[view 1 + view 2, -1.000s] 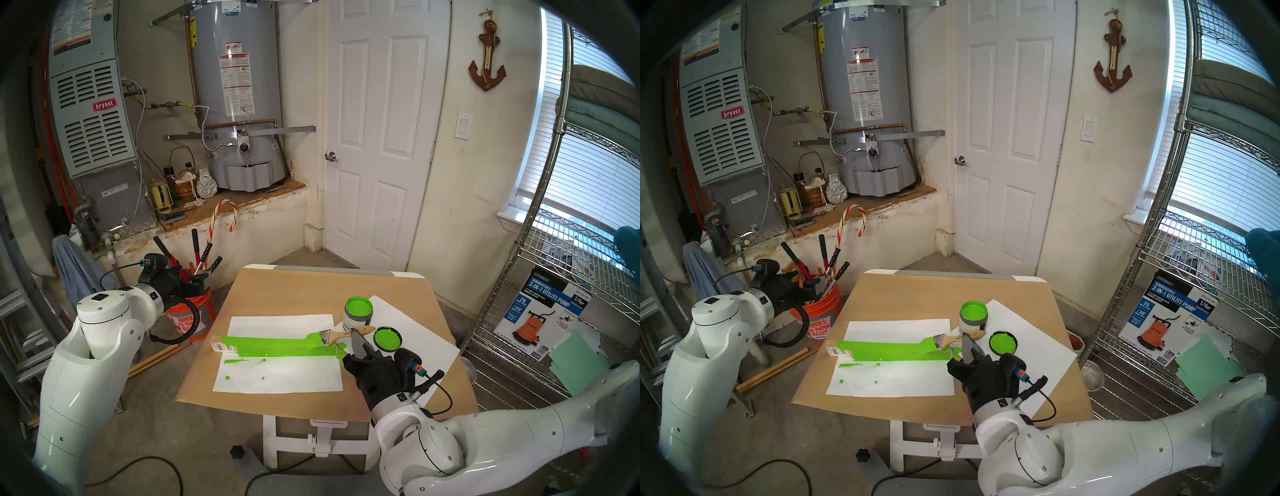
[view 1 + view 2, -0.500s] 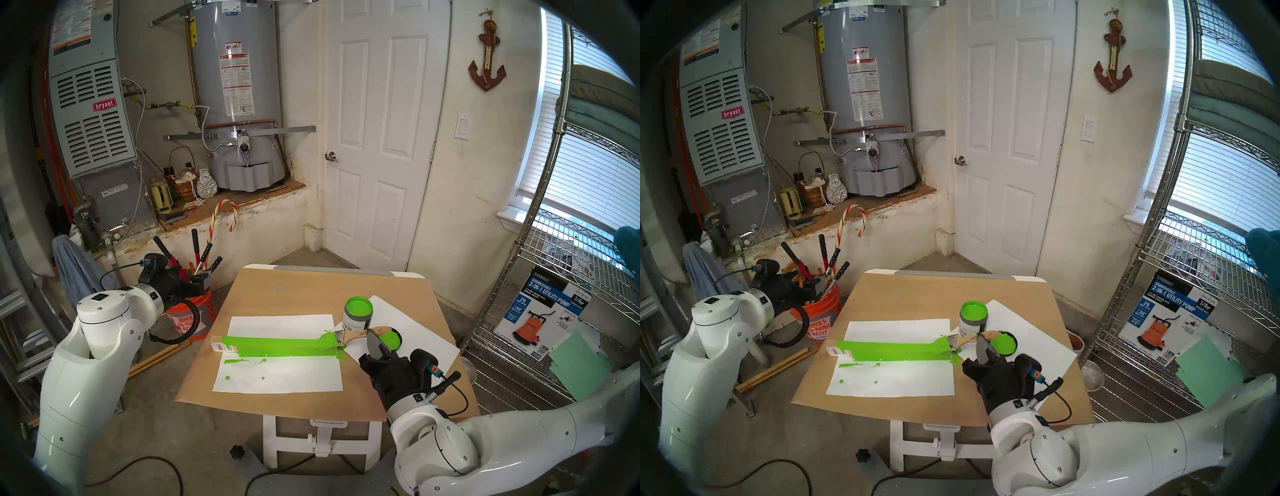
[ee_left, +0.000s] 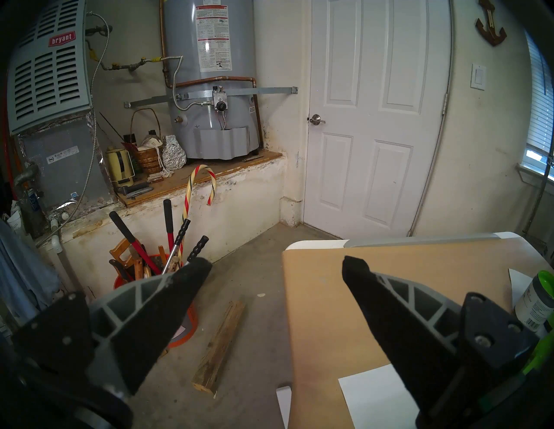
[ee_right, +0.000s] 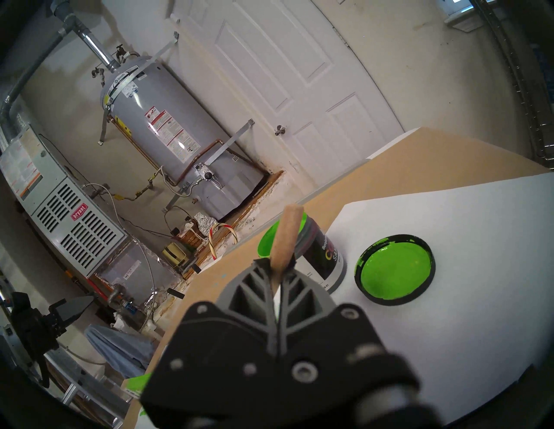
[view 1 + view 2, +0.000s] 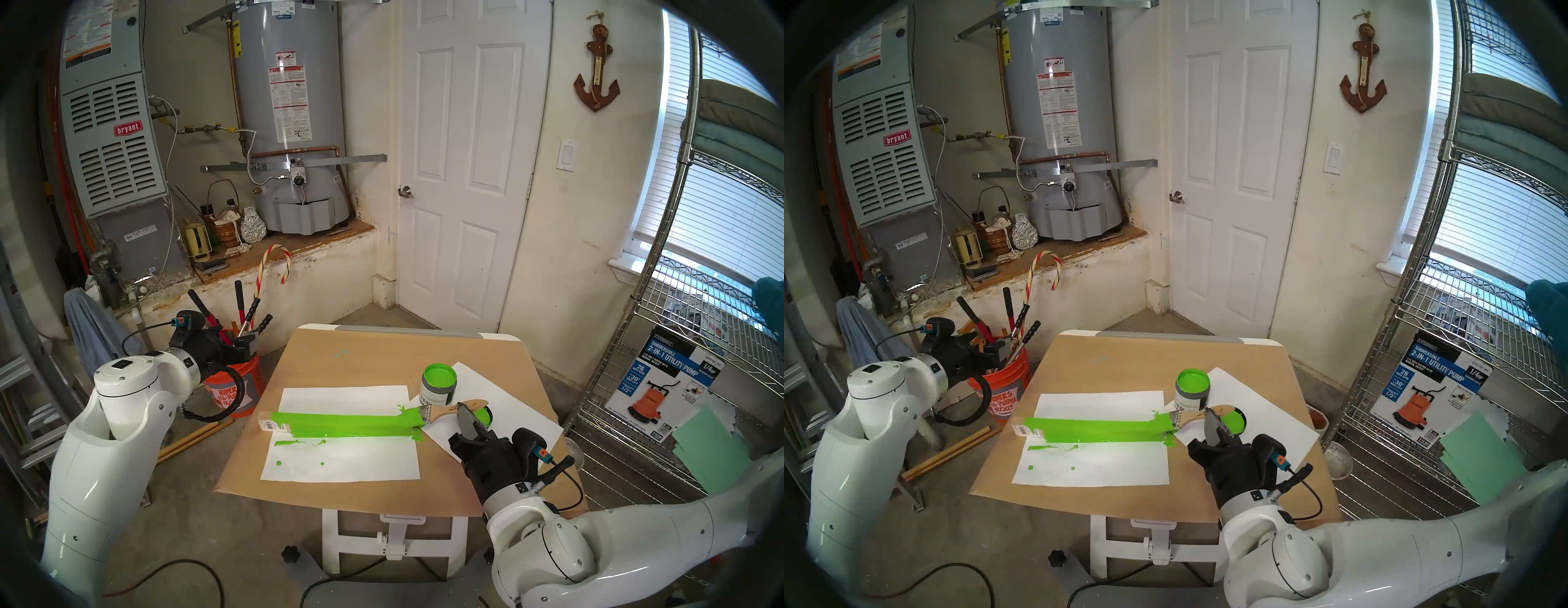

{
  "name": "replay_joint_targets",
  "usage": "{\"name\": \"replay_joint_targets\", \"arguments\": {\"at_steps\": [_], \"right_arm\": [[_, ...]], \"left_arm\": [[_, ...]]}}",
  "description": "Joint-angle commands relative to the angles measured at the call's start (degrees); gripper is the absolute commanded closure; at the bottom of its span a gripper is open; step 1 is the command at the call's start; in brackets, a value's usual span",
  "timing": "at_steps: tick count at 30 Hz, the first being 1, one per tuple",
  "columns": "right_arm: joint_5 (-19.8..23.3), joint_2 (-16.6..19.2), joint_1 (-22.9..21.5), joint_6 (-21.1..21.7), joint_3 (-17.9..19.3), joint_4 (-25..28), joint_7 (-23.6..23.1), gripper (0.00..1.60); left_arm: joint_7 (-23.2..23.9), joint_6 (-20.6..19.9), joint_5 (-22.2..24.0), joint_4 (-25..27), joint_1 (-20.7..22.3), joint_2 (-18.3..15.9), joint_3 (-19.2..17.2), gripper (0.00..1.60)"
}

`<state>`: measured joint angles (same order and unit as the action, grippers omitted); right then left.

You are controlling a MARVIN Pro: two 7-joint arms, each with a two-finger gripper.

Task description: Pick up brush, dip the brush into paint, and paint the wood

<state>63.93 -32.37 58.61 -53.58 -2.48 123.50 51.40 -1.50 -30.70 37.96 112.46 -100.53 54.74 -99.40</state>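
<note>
I keep the right gripper clamped on the brush handle, jaws nearly together, bristles lying on the right end of the wood to drag paint along it. The jar sits just behind that end for re-dipping. My left gripper idles wide, empty, left of the wood.

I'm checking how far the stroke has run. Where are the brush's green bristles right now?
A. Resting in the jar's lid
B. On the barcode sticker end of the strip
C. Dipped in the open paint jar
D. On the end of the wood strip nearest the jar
D: the brush, held by its handle in the right claw, has its bristles on the wood at the end nearest the paint, opposite the barcode sticker.
</note>
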Motion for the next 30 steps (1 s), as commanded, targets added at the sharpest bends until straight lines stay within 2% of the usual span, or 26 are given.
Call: {"name": "replay_joint_targets", "arguments": {"at_steps": [1,3,4,6,8,15,21,30], "right_arm": [[5.15,1.99,1.10,-1.42,3.21,3.68,-0.45,1.60],[7.91,2.81,2.00,-1.42,5.21,5.45,-1.72,1.60],[7.25,3.37,2.01,-1.42,5.66,5.97,-1.79,1.60],[10.62,4.02,2.78,-1.42,7.81,8.23,-2.72,1.60],[10.98,5.00,3.04,-1.42,9.10,9.77,-3.55,1.60],[16.27,6.92,5.45,-1.42,14.33,15.50,-6.33,1.60],[19.29,8.68,8.58,-1.42,18.55,16.50,-9.52,1.60],[24.28,16.33,13.55,-1.42,24.01,16.50,-10.34,1.60]], "left_arm": [[-0.12,0.49,-0.08,0.98,0.32,-0.06,-0.63,0.00],[-0.11,0.47,-0.07,0.95,0.35,-0.08,-0.61,0.00],[-0.11,0.46,-0.07,0.95,0.35,-0.08,-0.61,0.00],[-0.09,0.42,-0.06,0.90,0.40,-0.10,-0.58,0.00],[-0.09,0.41,-0.05,0.88,0.42,-0.10,-0.57,0.00],[-0.07,0.36,-0.04,0.82,0.47,-0.13,-0.52,0.00],[-0.07,0.37,-0.04,0.83,0.46,-0.13,-0.53,0.00],[-0.02,0.30,-0.01,0.68,0.53,-0.17,-0.44,0.00]]}}
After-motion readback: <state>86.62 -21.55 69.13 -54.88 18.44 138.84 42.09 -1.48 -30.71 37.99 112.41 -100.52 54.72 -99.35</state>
